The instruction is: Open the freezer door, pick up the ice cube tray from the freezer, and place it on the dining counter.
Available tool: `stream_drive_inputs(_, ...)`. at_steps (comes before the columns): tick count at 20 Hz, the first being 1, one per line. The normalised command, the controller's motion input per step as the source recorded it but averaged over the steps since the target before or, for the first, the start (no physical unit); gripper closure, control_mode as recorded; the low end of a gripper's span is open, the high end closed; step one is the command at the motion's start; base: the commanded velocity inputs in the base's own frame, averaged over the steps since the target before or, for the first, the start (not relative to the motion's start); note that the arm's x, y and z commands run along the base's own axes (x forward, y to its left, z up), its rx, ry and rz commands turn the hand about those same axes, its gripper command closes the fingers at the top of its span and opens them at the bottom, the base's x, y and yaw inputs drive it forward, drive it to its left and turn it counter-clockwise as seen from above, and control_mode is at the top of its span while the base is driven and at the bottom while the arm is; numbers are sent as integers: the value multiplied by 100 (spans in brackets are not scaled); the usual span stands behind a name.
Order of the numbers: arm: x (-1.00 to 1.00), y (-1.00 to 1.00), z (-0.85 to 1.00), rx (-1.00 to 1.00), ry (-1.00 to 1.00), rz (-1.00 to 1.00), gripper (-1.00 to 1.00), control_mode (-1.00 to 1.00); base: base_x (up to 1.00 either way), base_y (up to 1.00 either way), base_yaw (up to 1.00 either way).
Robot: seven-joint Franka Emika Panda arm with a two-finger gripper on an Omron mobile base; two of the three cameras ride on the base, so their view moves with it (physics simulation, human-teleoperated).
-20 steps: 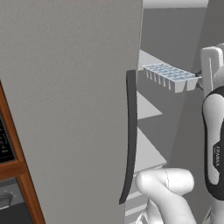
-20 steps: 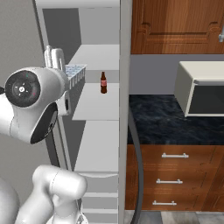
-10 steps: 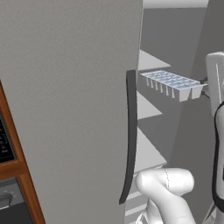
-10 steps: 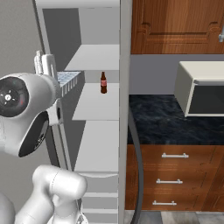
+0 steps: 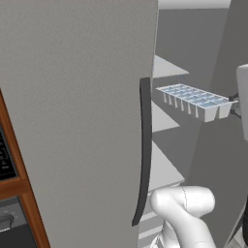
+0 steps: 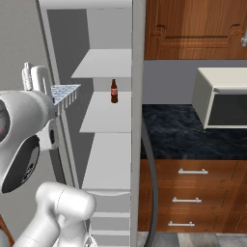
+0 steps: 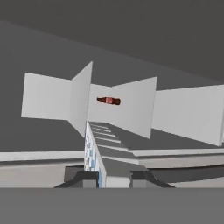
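Note:
The freezer door [image 5: 72, 97] stands swung open, its dark bar handle [image 5: 144, 145] facing me. The pale blue ice cube tray [image 5: 193, 99] hangs level in the air in front of the freezer [image 5: 169, 68] shelves. My gripper [image 5: 234, 104] is shut on the tray's right end. From the right base the tray [image 6: 65, 92] sticks out of my gripper [image 6: 53, 99] toward the open freezer [image 6: 106, 125]. In the hand view the tray [image 7: 93, 153] runs away edge-on between my gripper's [image 7: 111, 178] two fingertips.
A brown bottle [image 6: 114, 90] stands on a middle freezer shelf. Right of the freezer is a black marbled counter [image 6: 178, 135] on wooden drawers with a microwave [image 6: 222, 103] on it; I cannot tell whether it is the dining counter. An oven cabinet [image 5: 14, 193] sits left of the door.
The hand has drawn back out of the freezer with the tray in it, so the tray now hangs a little lower and farther from the shelves. The door has not moved.

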Motion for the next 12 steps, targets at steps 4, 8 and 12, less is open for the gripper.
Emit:
stream_drive_inputs(4,-26,10,0,0,0,0,100,-100,0,0,0)
stream_drive_inputs(8,0,0,0,0,0,0,100,100,-41,2,1)
stream_drive_inputs(12,0,0,0,0,0,0,100,100,-89,0,9)
